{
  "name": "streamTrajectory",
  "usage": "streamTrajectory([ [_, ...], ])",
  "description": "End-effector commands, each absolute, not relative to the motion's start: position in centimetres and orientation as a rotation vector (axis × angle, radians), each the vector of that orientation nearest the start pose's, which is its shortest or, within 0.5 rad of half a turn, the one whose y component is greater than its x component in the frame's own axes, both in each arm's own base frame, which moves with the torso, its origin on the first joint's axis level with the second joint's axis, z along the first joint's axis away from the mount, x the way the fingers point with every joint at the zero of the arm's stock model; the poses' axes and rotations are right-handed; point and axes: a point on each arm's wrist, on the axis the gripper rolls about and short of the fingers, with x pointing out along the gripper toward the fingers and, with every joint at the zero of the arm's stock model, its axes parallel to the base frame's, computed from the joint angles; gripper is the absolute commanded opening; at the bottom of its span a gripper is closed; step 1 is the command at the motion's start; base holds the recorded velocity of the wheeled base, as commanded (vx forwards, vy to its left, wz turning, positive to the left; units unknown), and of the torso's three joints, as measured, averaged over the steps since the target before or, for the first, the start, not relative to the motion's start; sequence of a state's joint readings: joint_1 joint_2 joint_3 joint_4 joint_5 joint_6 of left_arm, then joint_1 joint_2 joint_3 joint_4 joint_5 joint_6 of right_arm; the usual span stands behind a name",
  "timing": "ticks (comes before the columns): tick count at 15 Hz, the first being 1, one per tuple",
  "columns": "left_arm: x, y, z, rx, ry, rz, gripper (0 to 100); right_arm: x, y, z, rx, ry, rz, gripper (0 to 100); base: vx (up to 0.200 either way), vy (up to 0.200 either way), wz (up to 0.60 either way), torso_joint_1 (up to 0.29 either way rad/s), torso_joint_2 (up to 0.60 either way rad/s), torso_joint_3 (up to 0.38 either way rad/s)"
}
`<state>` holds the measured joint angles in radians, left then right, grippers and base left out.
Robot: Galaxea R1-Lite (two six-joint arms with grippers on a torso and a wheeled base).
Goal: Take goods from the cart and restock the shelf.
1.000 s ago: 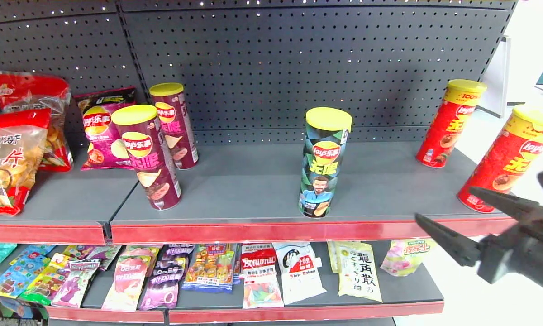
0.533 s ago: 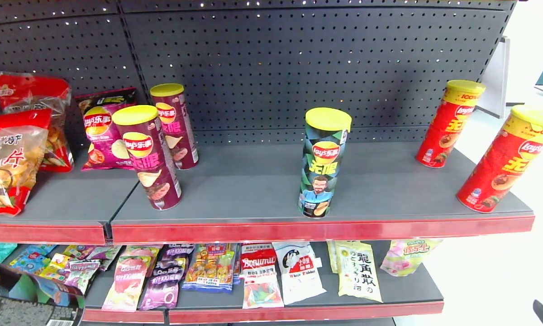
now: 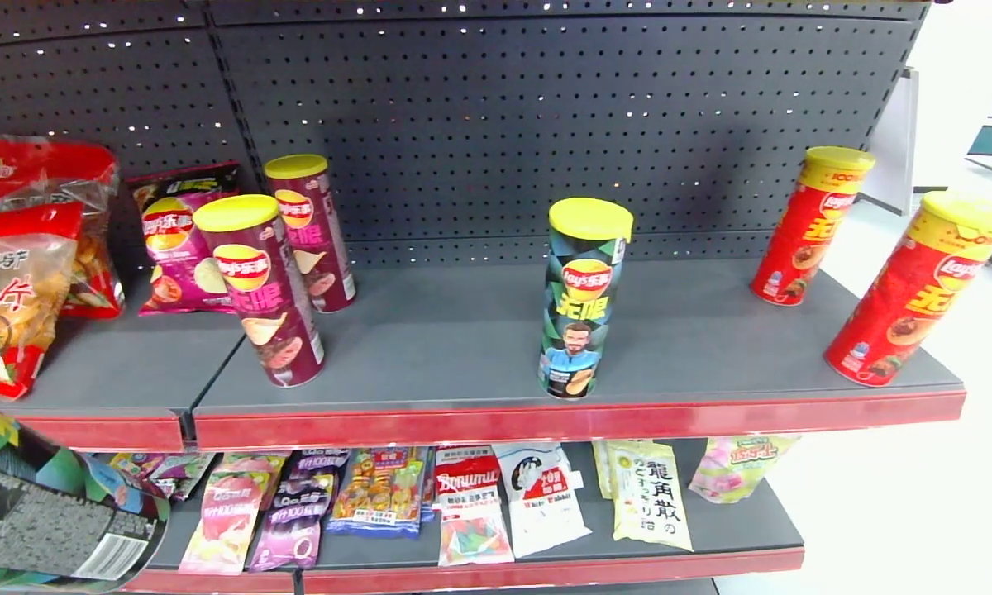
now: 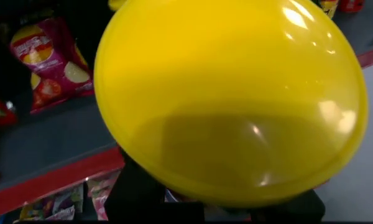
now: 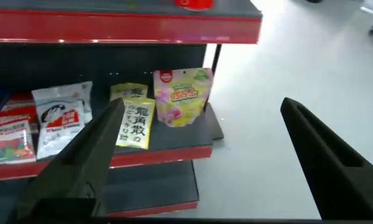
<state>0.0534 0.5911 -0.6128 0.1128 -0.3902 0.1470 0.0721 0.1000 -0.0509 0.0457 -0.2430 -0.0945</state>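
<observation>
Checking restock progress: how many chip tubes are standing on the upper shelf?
5. Left: front maroon tube, back maroon tube. Middle front: green tube. Right: back red tube, front red tube. A sixth tube is off the shelf, lower left. None seems hidden.

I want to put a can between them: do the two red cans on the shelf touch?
Apart. The head view shows bare shelf plainly between the back red can and the front red can.
</observation>
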Motion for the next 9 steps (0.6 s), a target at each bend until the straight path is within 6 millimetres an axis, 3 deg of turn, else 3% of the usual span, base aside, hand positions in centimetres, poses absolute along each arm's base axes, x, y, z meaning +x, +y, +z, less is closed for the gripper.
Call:
streamTrajectory([
  [1,3.0,-0.7,23.7,0.121,0.083,-0.344,0,-1.9,-0.7,8.7,-0.106,0.096,-0.168,100,0.0,0.0,-0.6,0.002,0.0,-0.002],
  [5,3.0,-0.7,23.9,0.122,0.079,-0.344,0,-1.9,-0.7,8.7,-0.106,0.096,-0.163,100,0.0,0.0,-0.6,0.005,0.0,-0.001],
  [9,4.1,-0.6,24.6,0.116,0.099,-0.342,0,-1.9,-0.7,8.7,-0.092,0.095,-0.165,100,0.0,0.0,0.0,0.0,0.0,0.0],
])
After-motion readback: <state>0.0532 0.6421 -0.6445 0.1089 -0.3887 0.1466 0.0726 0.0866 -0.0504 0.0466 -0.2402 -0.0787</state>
